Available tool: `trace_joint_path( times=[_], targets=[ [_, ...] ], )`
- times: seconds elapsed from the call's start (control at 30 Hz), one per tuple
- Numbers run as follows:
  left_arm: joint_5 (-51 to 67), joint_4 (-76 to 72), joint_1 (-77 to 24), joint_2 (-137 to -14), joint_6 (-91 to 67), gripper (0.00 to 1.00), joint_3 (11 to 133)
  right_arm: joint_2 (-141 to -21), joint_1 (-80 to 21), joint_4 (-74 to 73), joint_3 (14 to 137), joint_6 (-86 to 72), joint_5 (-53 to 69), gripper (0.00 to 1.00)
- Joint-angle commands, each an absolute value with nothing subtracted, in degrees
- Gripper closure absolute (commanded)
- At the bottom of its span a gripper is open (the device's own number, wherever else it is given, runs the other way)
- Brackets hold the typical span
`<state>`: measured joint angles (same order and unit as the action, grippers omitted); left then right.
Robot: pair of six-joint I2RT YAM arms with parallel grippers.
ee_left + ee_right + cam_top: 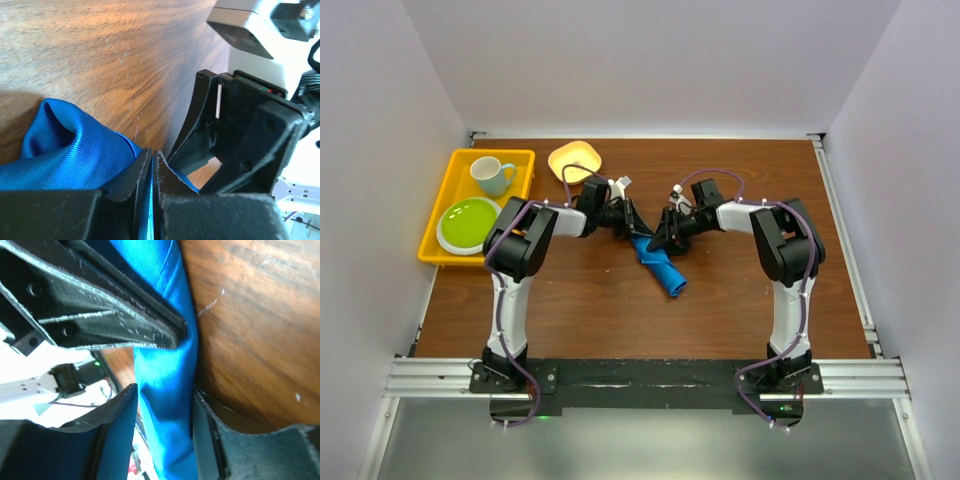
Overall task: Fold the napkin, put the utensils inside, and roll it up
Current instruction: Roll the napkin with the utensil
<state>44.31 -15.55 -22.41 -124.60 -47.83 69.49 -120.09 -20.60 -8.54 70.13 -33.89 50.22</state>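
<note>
The blue napkin (pixel 660 268) lies bunched into a narrow strip on the wooden table, running from the table's middle toward the near right. My left gripper (pixel 635 232) is at its far end, shut on a thin edge of the cloth (pixel 65 145), which shows as a sliver between the fingertips (pixel 152 152). My right gripper (pixel 655 240) faces it from the right and shows in the left wrist view (pixel 240 135). Its jaws stand apart around the napkin (pixel 165 370), with a gap beside the left finger (pixel 120 410). The utensil is out of view.
A yellow tray (pixel 440 250) at the far left holds a light-blue cup (pixel 492 176) and a green plate (pixel 468 222). A small yellow bowl (pixel 575 160) stands just beyond the left gripper. White walls close in the table on three sides.
</note>
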Motion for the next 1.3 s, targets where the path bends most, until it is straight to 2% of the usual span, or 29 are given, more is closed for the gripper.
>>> trace_joint_path(
  times=[0.0, 0.23, 0.33, 0.5, 0.63, 0.73, 1.03, 1.27],
  targets=[
    [42.63, -14.59, -21.62, -123.84, -44.38, 0.9, 68.99, -116.38, -20.48, -23.18, 73.73, -22.43, 42.37, 0.46],
    [43.68, -14.41, -21.62, -122.87, -45.35, 0.9, 70.4, -111.8, -20.57, -40.76, 82.52, -11.09, 32.71, 0.39],
    [43.77, -14.41, -21.62, -122.08, -45.97, 0.9, 70.58, -110.83, -20.74, -41.14, 85.95, -12.03, 33.04, 0.39],
    [44.3, -14.94, -21.62, -121.9, -47.11, 0.9, 71.01, -112.76, -23.11, -34.99, 85.17, -16.6, 41.99, 0.48],
    [44.21, -14.68, -21.53, -122.52, -46.93, 0.9, 71.19, -113.03, -23.38, -25.77, 78.86, -20.74, 45.43, 0.64],
    [44.12, -15.03, -21.62, -122.78, -47.2, 0.9, 71.19, -113.55, -23.47, -24.17, 76.13, -20.57, 47.8, 0.71],
    [44.47, -14.15, -21.62, -122.87, -47.29, 0.9, 73.21, -113.2, -23.47, -29.27, 74.88, -16.26, 46.58, 0.74],
    [45.0, -13.54, -21.62, -121.56, -47.72, 0.9, 74.26, -114.17, -23.38, -26.9, 71.81, -17.05, 46.41, 0.75]
  ],
)
